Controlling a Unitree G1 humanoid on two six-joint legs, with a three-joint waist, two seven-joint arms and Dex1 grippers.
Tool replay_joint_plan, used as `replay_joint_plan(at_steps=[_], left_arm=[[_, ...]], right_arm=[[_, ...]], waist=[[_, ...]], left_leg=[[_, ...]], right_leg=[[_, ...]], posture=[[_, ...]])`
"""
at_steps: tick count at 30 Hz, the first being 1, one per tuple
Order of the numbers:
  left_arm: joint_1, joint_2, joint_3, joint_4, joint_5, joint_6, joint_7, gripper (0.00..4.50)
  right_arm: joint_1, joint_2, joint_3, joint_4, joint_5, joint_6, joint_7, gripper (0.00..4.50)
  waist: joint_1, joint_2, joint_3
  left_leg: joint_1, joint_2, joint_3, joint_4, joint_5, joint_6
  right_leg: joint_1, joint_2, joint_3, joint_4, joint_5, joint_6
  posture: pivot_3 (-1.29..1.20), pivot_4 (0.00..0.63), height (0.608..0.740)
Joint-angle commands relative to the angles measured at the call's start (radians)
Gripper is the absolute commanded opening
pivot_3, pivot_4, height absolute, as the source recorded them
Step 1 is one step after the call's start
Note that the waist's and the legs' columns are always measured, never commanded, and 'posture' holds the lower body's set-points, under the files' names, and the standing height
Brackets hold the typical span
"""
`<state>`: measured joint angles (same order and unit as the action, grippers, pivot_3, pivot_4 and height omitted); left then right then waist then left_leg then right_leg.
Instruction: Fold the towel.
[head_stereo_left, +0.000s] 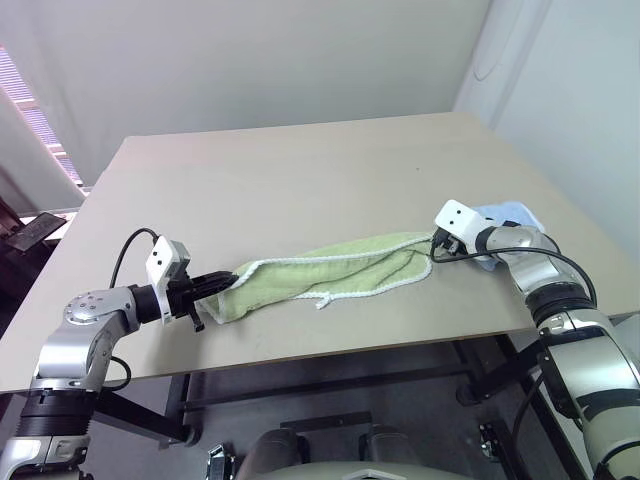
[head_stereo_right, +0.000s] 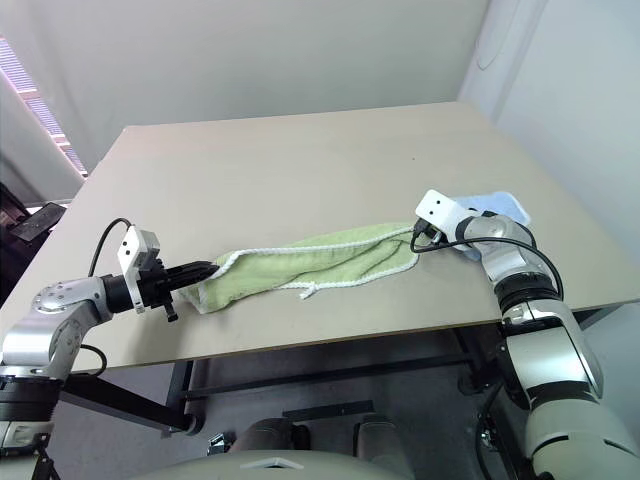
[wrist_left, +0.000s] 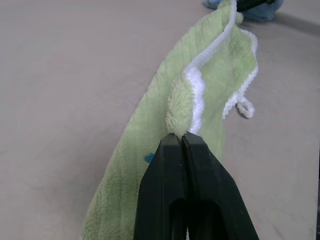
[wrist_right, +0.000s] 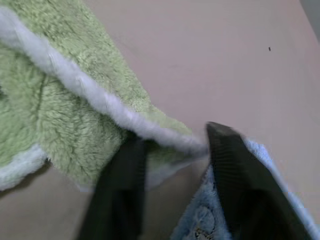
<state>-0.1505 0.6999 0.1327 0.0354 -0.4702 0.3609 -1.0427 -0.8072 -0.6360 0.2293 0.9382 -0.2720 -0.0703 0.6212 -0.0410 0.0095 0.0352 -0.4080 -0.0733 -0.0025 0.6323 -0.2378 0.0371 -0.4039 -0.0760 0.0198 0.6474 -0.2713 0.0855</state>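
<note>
A: Why is the towel (head_stereo_left: 330, 272) strung out in a long band across the near part of the table (head_stereo_left: 300, 170)?

B: It's held by 1 end. The left gripper (wrist_left: 181, 141) is pressed together on the white-edged corner at the towel's left end, so the cloth trails from there toward the right.

A: And the right gripper (wrist_right: 172, 145)?

B: Its 2 fingers stand apart, straddling the towel's other corner where the white edging comes to a point. They aren't nipping it yet, by the look of it. I'd judge it's lining up for a grasp, so both ends can be lifted and brought together.

A: What's the pale blue thing there?

B: A smaller blue cloth (head_stereo_left: 505, 215), lying under and just beside that right corner. The risk, I think, is catching it along with the towel
</note>
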Motion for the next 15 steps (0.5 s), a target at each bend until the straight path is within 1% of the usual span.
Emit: replay_joint_plan(at_steps=[1,2,6,8,11,15], left_arm=[[0.003,0.014,0.034,-0.037,-0.011,-0.009,0.0,0.0],[0.006,0.014,0.037,-0.037,-0.012,-0.01,0.001,0.0],[0.0,0.005,0.062,-0.021,-0.026,-0.007,0.013,0.0],[-0.03,-0.007,0.092,0.0,-0.057,0.007,0.027,0.0],[-0.138,-0.047,0.154,0.097,-0.09,-0.001,0.097,0.0],[-0.338,-0.076,0.198,0.315,-0.068,-0.061,0.174,0.0]], right_arm=[[-0.051,-0.004,-0.003,0.025,-0.018,-0.009,-0.014,0.43],[-0.054,-0.008,-0.009,0.028,-0.015,-0.008,-0.016,0.03],[-0.049,-0.027,-0.057,-0.021,0.035,-0.022,0.016,0.01],[-0.042,-0.036,-0.092,-0.08,0.083,-0.004,0.054,0.01],[-0.043,-0.057,-0.14,-0.162,0.126,0.041,0.075,0.01],[-0.096,-0.055,-0.189,-0.19,0.162,0.104,0.055,0.01]], waist=[[0.0,0.0,0.0],[0.0,0.0,0.0],[-0.001,0.0,0.0],[0.0,0.0,0.0],[0.005,0.0,0.0],[0.018,-0.001,0.0]], left_leg=[[0.0,0.0,0.0,0.0,0.0,0.0],[0.0,0.0,0.0,0.0,0.0,0.0],[0.0,0.0,0.0,0.0,0.0,-0.001],[0.0,0.0,0.0,0.0,0.0,-0.001],[0.0,0.0,-0.001,0.001,0.0,-0.001],[0.001,0.0,-0.002,0.004,0.0,-0.001]], right_leg=[[0.0,0.0,0.0,0.0,0.0,0.0],[0.0,0.0,0.0,0.0,0.0,0.0],[0.0,0.0,0.0,0.001,0.0,0.0],[0.0,0.0,0.0,0.001,0.0,0.0],[0.0,0.0,0.0,0.002,0.001,0.001],[0.001,0.001,-0.002,0.003,0.002,0.003]], posture=[[0.0,0.0,0.736],[0.0,0.0,0.736],[0.0,0.0,0.736],[0.0,0.0,0.736],[0.0,0.0,0.736],[0.0,0.0,0.736]])
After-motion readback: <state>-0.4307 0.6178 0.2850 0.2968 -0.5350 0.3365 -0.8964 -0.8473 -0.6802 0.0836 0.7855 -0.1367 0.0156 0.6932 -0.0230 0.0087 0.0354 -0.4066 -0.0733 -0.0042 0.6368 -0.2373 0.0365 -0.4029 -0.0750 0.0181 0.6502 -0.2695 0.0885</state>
